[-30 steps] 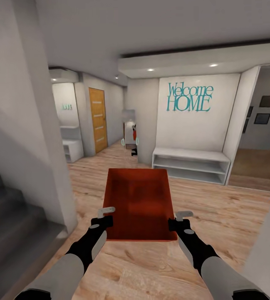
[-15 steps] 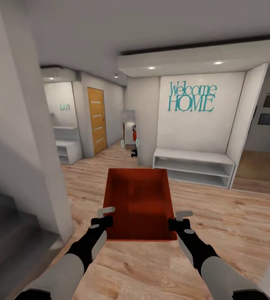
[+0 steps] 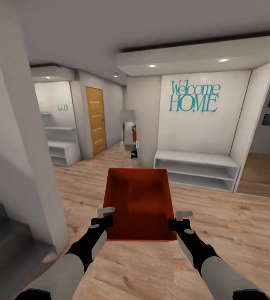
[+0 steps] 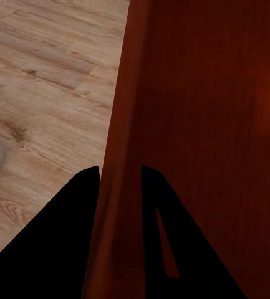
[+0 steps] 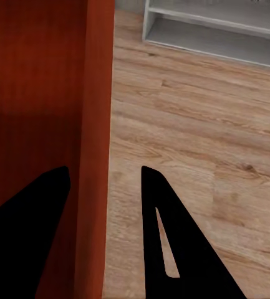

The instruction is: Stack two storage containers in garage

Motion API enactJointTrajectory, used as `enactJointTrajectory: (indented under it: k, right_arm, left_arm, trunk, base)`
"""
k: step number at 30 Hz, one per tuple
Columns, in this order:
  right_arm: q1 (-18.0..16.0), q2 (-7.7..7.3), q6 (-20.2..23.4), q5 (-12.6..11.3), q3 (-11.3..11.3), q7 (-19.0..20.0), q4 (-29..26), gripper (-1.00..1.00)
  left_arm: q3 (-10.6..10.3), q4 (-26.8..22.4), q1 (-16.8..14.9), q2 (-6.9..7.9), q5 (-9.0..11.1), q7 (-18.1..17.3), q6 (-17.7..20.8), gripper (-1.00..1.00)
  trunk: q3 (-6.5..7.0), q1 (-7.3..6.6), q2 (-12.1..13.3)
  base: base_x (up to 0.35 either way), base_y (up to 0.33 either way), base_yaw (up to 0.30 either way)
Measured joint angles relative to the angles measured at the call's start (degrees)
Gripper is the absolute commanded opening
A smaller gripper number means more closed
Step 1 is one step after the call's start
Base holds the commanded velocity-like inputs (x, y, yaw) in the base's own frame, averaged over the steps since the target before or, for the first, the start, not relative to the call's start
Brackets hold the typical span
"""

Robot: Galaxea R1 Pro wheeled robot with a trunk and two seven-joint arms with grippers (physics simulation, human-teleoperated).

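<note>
— Both claws hold? 
— Left claw (image 3: 105, 214) pinches one wall of the storage container (image 3: 139, 200); right claw (image 3: 178, 220) straddles the opposite wall, gap showing. Carried over wood floor (image 3: 234, 225); may slip, tilt.

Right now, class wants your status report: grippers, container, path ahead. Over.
Left gripper, right gripper clamp storage container side walls. Container carried above wood floor. White shelf bench ahead right; hallway open.

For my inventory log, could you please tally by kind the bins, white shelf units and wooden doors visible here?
Orange-red storage container: 1
White shelf units: 2
Wooden door: 1
Total: 4
</note>
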Motion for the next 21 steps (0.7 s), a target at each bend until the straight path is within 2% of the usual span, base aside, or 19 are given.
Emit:
enactJointTrajectory:
  k: [21]
  right_arm:
    - [0.0,-0.02,0.1,-0.2,0.2,-0.1,-0.1,-1.00]
  left_arm:
    - [0.0,0.0,0.0,0.02,0.1,0.0,0.0,-1.00]
  trunk:
    - [0.00,0.00,0.0]
  base:
    - [0.323,0.000,0.000]
